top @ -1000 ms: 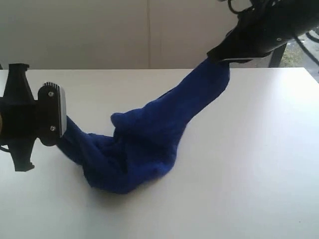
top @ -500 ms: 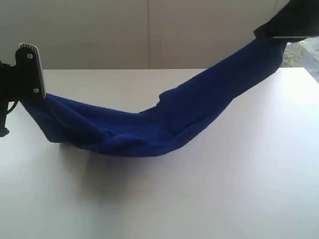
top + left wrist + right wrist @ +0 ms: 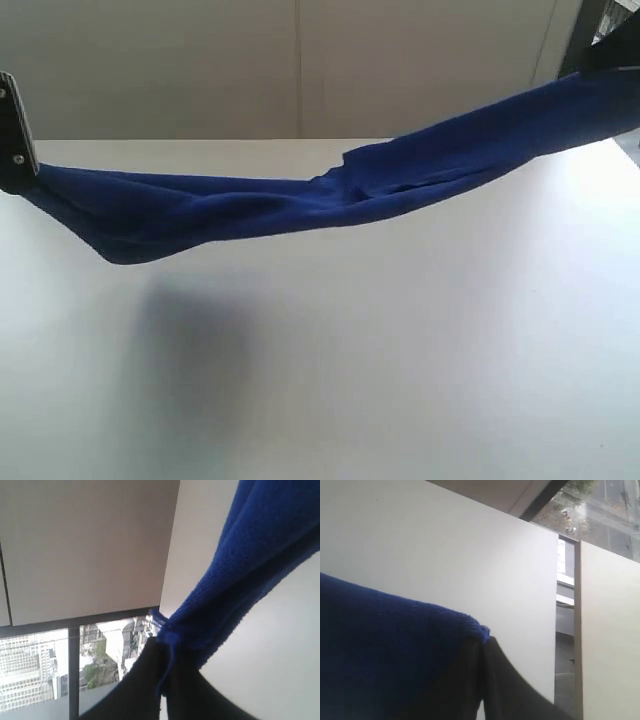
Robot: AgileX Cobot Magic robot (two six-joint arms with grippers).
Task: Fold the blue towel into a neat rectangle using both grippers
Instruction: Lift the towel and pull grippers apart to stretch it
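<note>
The blue towel [image 3: 300, 200] hangs stretched in the air above the white table [image 3: 400, 350], bunched lengthwise and sagging a little at its left part. Its left end is pinched in my left gripper [image 3: 12, 165], which shows only partly at the left edge of the exterior view. In the left wrist view that gripper [image 3: 165, 652] is shut on a gathered corner of the towel [image 3: 240, 570]. The towel's right end rises to my right gripper [image 3: 610, 55] at the top right edge. The right gripper [image 3: 482, 645] is shut on the towel's edge [image 3: 385, 650].
A pale wall [image 3: 300, 60] stands behind the table's far edge. The towel's shadow [image 3: 190, 330] lies on the tabletop below its left part. A window with buildings outside [image 3: 60, 670] shows in the left wrist view.
Both grippers have moved apart and upward with the towel in them. The towel went from a heap resting on the table to a taut band lifted off it.
</note>
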